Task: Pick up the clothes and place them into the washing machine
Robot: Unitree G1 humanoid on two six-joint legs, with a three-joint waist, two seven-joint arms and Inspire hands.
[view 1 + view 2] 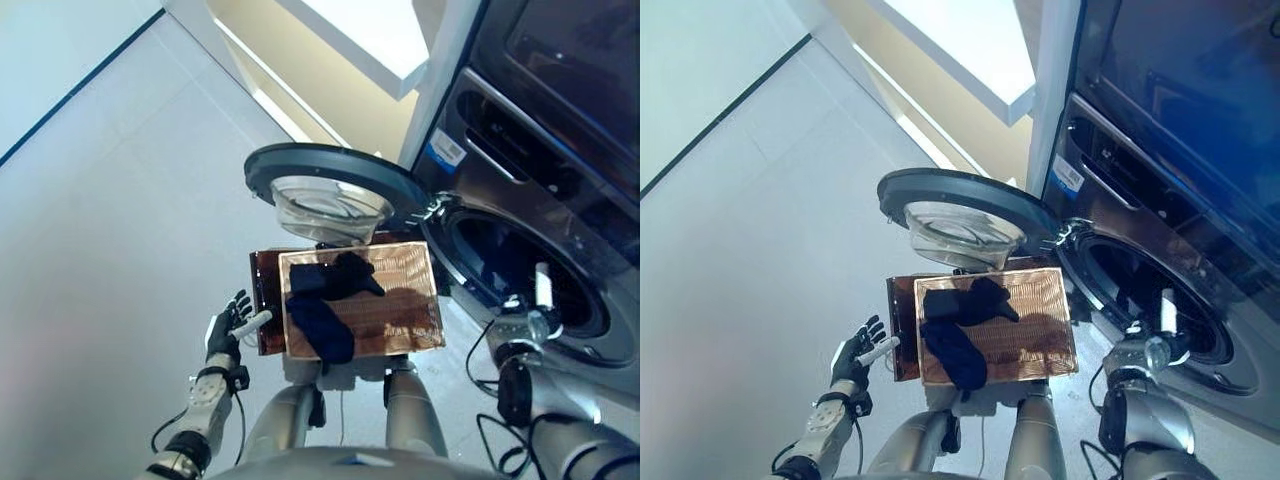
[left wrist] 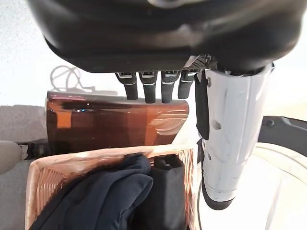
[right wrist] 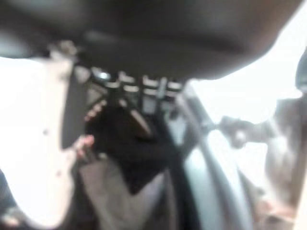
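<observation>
Washer (image 1: pixel 560 180) fills the right side, drum mouth (image 1: pixel 520 275) dark, with the right hand in its opening. Door (image 1: pixel 335 180) swung wide, lying flat just beyond the basket's far edge. Basket (image 1: pixel 400 300), the landmark: wicker tray in front of the drum mouth, resting on a brown box (image 1: pixel 265 300) whose edge shows on the side away from the washer. Clothes (image 1: pixel 325 300): dark bundle heaped on the basket's half farthest from the washer, long axis running far edge to near edge, one sleeve-like flap reaching toward the basket's middle.

Left hand (image 1: pixel 228 335) just outside the box edge, fingers spread and straight, holding nothing; clearly nearer to the clothes, which lie sideways from it toward the washer. Right hand (image 1: pixel 530 320) at the drum's lower rim, beyond the basket's washer side; fingers fully open.

Probably a right-hand reach over the basket's washer-side edge next. Room open above the basket; door crowds the far side only.
</observation>
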